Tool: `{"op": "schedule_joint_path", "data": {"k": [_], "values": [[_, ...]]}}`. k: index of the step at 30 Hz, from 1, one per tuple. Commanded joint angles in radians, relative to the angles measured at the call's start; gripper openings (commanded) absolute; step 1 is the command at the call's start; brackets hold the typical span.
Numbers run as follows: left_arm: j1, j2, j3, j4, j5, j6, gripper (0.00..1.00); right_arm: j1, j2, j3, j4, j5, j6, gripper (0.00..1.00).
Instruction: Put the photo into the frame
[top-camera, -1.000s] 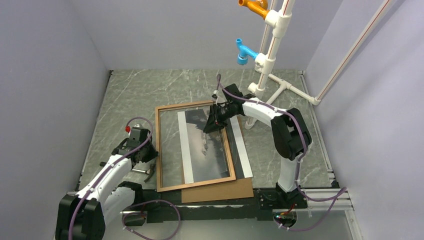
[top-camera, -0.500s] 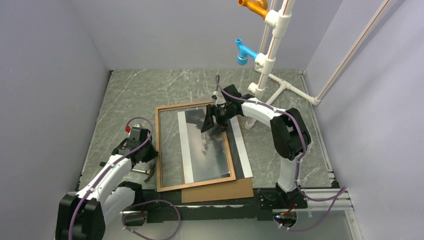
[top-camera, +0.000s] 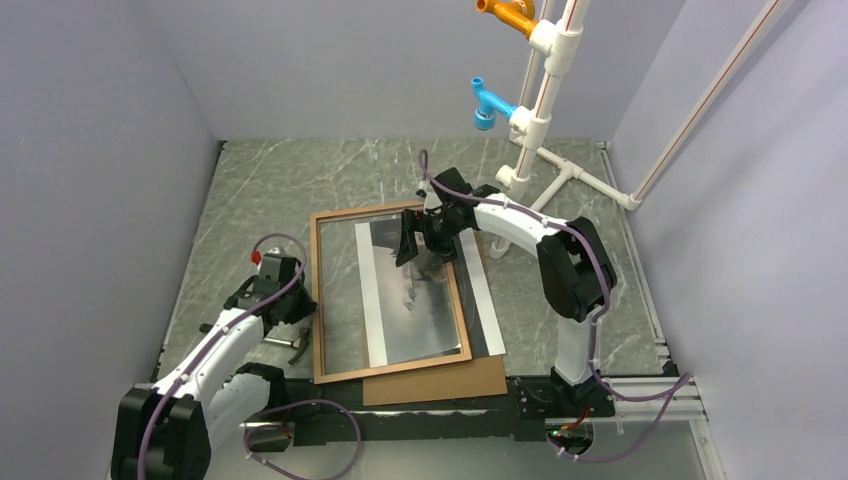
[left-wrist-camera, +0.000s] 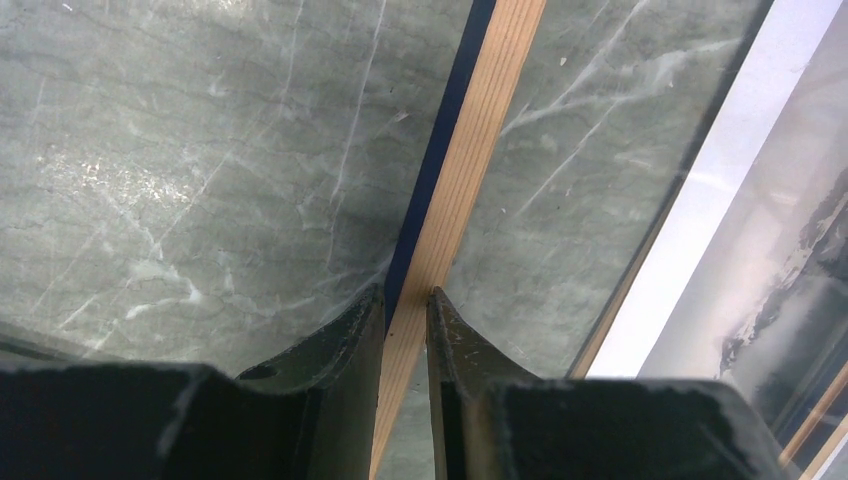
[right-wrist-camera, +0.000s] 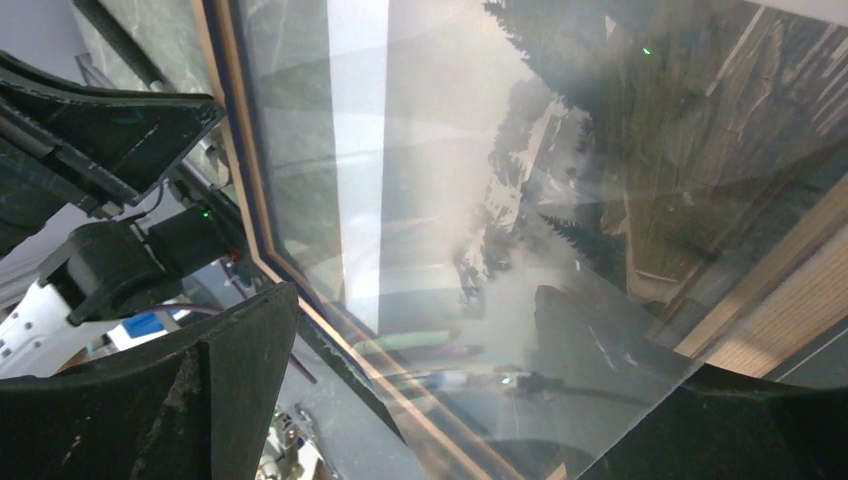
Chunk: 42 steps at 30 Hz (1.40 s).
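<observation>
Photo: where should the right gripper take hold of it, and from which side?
Probably the photo's white band sticking out past the frame's right rail, approached from the right. That edge is the only part uncovered; the rest lies flat under the frame, which the left gripper pinches by its left rail.

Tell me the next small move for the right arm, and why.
Probably close the open right gripper on the clear sheet's edge between its fingers, then lift the sheet from the frame. The photo sits offset right, crossed by the frame's right rail, while the left gripper clamps the left rail.
</observation>
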Motion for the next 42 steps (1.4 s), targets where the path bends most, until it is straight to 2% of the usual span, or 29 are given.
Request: {"op": "schedule_joint_path", "data": {"k": [1, 11, 42], "values": [[0.002, 0.035, -0.018, -0.034, -0.012, 0.015, 0.27, 0.02, 0.017, 0.067, -0.045, 0.079, -0.042, 0.91], [0.002, 0.036, -0.015, -0.039, -0.015, 0.017, 0.27, 0.047, 0.021, 0.108, -0.127, 0.254, -0.077, 1.0], [0.002, 0.034, -0.015, -0.037, -0.021, 0.018, 0.26, 0.122, 0.044, 0.182, -0.235, 0.511, -0.095, 1.0]]}}
